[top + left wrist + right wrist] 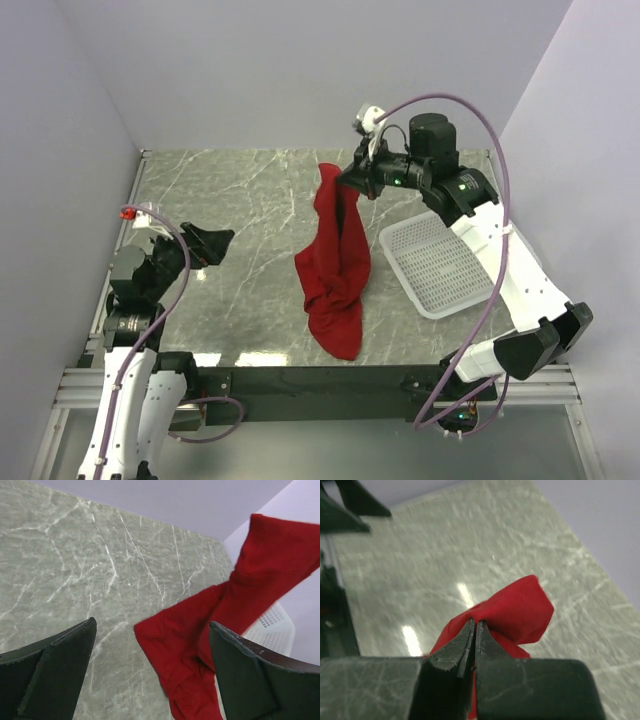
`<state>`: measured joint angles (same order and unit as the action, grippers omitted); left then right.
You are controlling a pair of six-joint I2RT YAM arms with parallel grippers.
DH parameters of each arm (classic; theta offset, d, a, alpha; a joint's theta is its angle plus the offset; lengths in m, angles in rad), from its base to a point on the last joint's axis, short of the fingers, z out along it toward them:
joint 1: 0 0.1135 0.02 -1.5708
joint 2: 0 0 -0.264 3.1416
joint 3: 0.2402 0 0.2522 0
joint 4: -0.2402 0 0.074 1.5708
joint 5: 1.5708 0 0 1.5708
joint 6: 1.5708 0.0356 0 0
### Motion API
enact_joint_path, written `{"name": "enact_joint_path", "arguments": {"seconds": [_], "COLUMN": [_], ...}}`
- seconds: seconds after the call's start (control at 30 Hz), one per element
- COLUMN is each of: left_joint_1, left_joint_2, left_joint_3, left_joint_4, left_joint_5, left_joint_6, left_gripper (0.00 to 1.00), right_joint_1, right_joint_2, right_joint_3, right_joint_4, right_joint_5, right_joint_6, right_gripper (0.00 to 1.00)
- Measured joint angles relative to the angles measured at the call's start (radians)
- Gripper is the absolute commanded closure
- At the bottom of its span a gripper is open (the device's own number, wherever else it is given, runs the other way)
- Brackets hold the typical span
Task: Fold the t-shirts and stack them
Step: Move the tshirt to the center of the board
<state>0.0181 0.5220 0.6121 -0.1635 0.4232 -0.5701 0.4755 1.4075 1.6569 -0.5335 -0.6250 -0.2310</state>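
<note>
A deep red t-shirt (335, 262) hangs bunched from my right gripper (347, 182), which is shut on its top edge above the marble table; the shirt's lower end rests crumpled near the front edge. In the right wrist view the fingertips pinch a red fold (512, 612) at the right gripper (475, 625). My left gripper (212, 243) is open at the left of the table, well apart from the shirt. Through the left wrist view its fingers (252, 675) frame the hanging t-shirt (220, 630), with nothing between them at the left gripper (152, 626).
A white mesh basket (437, 263) lies on the table at the right, just beside the hanging shirt and under the right arm. Its rim (272, 630) shows behind the cloth in the left wrist view. Walls enclose the table at the back and both sides.
</note>
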Motion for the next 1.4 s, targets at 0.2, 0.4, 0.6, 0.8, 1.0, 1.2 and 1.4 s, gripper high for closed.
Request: {"name": "enact_joint_path", "arguments": {"seconds": [0.2,0.4,0.6,0.8,1.0,1.2,1.4], "left_joint_1": [0.0,-0.143,-0.424,-0.552,-0.638,-0.663,-0.663], "left_joint_2": [0.084,0.319,0.59,0.792,0.927,1.029,1.017], "left_joint_3": [-0.016,-0.035,-0.006,0.034,0.152,0.272,0.301], "left_joint_4": [0.07,0.187,0.283,0.411,0.455,0.436,0.392], "left_joint_5": [0.067,0.091,0.066,0.049,0.019,0.006,-0.018], "left_joint_6": [-0.055,-0.131,-0.177,-0.22,-0.2,-0.16,-0.124], "left_gripper": [0.01,0.01,0.04,0.04,0.12,0.69,0.99], "right_joint_1": [0.007,0.01,0.011,0.006,-0.041,-0.082,-0.116], "right_joint_2": [0.0,-0.018,-0.032,-0.064,-0.07,-0.071,-0.071], "right_joint_3": [-0.056,-0.113,-0.129,-0.138,-0.127,-0.11,-0.105], "right_joint_4": [-0.053,-0.076,-0.089,-0.087,-0.075,-0.043,-0.043], "right_joint_5": [0.019,0.021,0.035,0.05,0.037,0.018,0.02], "right_joint_6": [-0.133,-0.208,-0.235,-0.234,-0.153,-0.08,-0.053], "right_gripper": [1.0,1.0,1.0,1.0,1.0,1.0,1.0]}}
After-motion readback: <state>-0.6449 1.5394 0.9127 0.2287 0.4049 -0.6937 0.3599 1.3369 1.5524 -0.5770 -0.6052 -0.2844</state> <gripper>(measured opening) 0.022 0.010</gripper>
